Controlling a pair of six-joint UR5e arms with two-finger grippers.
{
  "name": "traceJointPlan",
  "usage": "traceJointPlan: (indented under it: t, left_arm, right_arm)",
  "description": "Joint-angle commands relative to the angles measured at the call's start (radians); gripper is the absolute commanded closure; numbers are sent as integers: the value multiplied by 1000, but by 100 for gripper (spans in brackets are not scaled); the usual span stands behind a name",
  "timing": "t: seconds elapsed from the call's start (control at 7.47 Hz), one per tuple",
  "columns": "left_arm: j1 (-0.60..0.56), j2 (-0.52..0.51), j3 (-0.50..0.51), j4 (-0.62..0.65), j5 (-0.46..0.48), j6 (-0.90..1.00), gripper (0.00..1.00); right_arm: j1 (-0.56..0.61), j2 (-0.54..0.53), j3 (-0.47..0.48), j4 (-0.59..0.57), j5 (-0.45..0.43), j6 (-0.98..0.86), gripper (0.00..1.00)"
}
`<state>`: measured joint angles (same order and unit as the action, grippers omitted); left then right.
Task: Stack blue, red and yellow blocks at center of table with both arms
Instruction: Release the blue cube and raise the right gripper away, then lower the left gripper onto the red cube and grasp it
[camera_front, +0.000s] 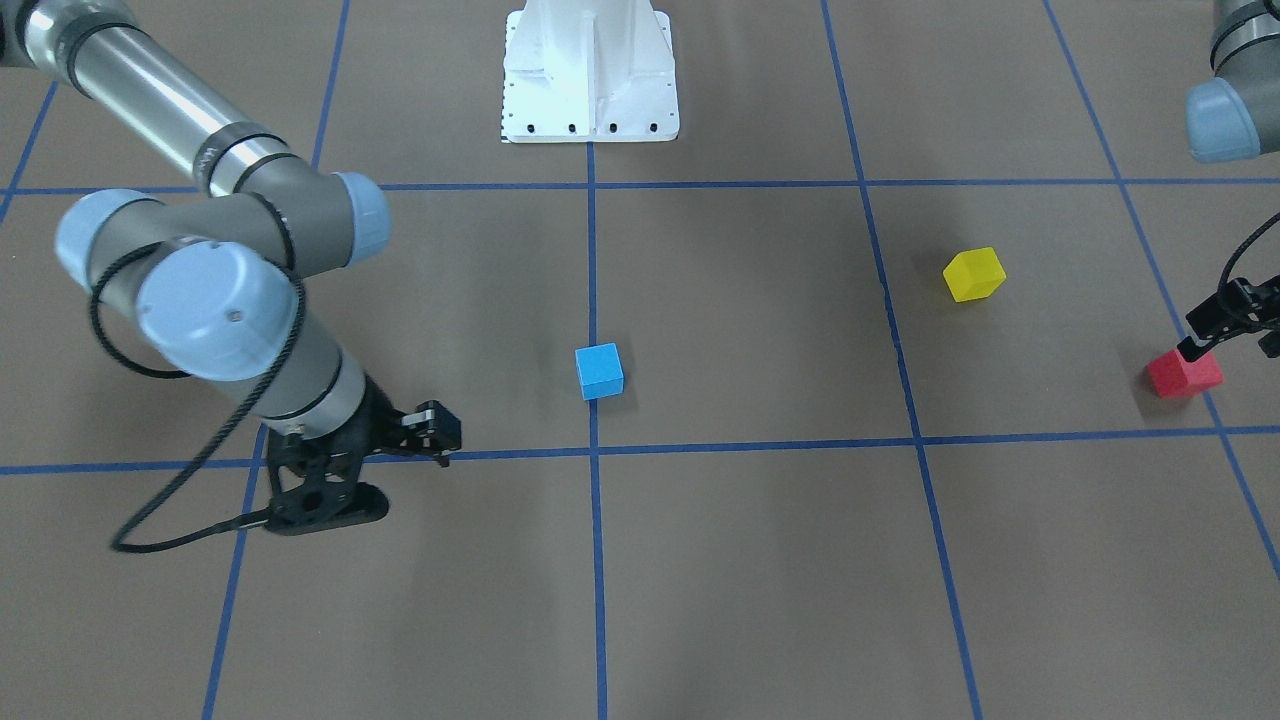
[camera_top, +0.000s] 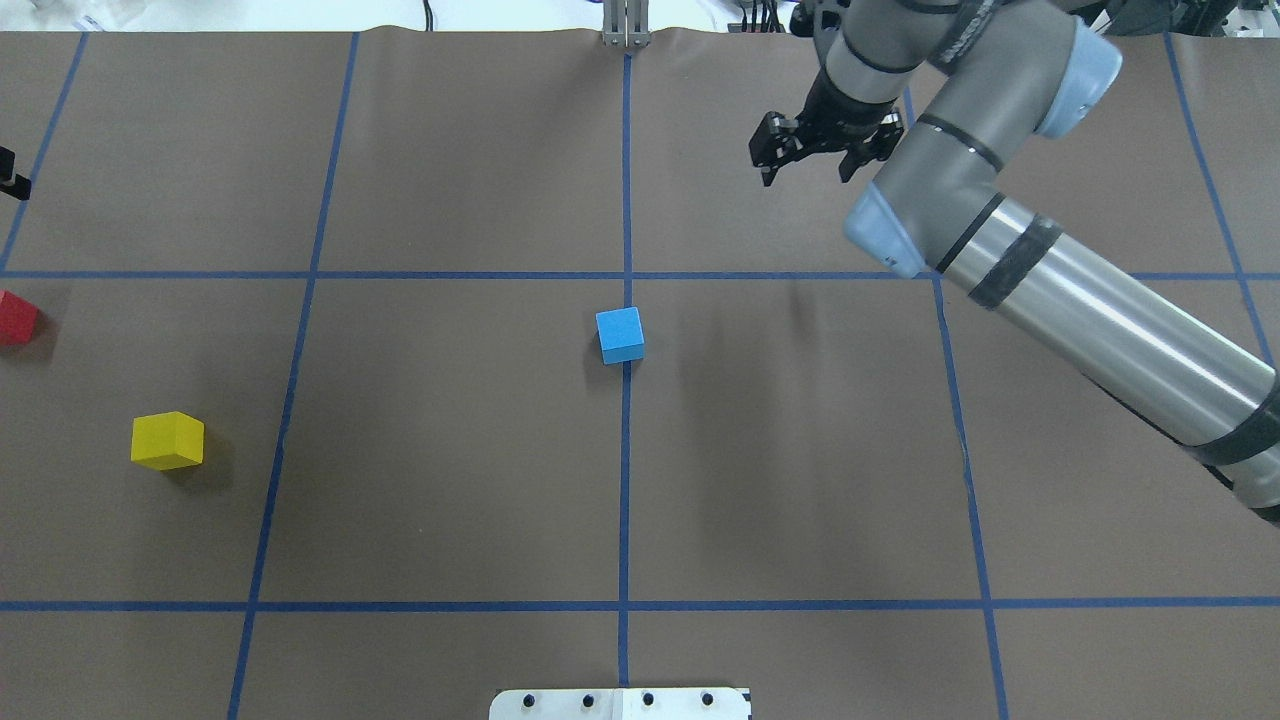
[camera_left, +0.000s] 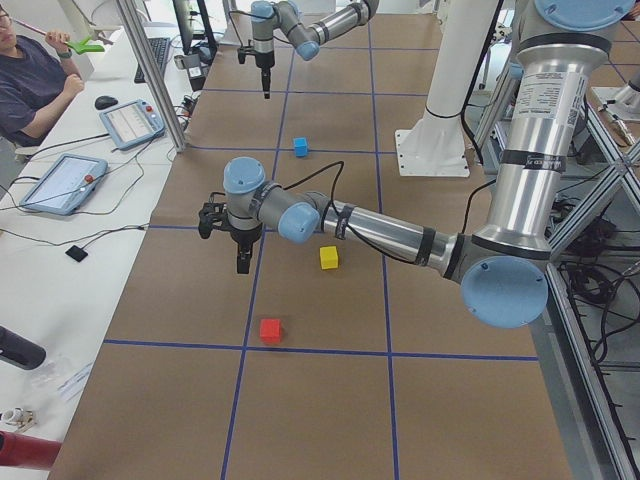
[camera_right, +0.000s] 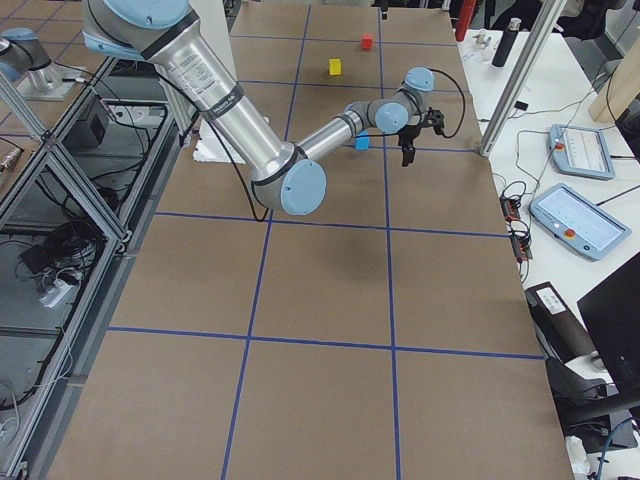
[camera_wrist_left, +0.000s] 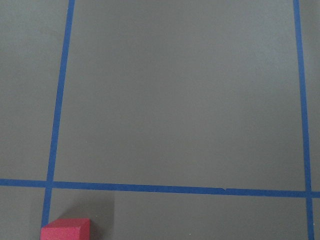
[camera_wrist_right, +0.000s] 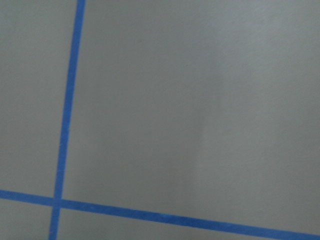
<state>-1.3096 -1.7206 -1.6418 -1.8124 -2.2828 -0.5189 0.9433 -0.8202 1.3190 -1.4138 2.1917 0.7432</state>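
Three blocks lie apart on the taped tabletop (camera_top: 450, 450). The light blue block (camera_top: 620, 335) sits on the middle tape line near the centre. The yellow block (camera_top: 167, 441) and the red block (camera_top: 17, 318) rest on the robot's left side, the red one farther out, near the tabletop's end.

The right end effector (camera_top: 806, 178) hangs over the far side of the tabletop, well clear of the blue block. The overhead camera shows its fingers spread and empty; its own wrist camera sees only bare surface and crossing tape lines.

The left end effector (camera_left: 243, 262) points down near the red block. The left-side camera shows it off the surface and apart from the block. The front camera catches only part of it at the frame's edge, and whether its fingers are spread or pressed together cannot be told. The left wrist camera shows just a corner of the red block.

A person (camera_left: 25, 85) sits alongside, seen only from the left.
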Motion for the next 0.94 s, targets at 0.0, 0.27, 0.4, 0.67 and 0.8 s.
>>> traceJointPlan:
  t: [0.0,0.27,0.4,0.67,0.8]
  left_arm:
    - [3,19,162,-157,32,63,0]
    - [3,27,287,-307,37,51,0]
    - [3,27,298,-308,42,50,0]
    - [7,33,321,-311,60,50,0]
    - [9,39,326,-314,60,48,0]
  right_arm:
    - [93,-60,-6,-2,16,-167,0]
    - [97,-65,-6,3,13,-171,0]
    - [97,-65,-6,3,13,-169,0]
    - [97,-68,-7,4,11,-168,0]
    - [97,-68,-7,4,11,-163,0]
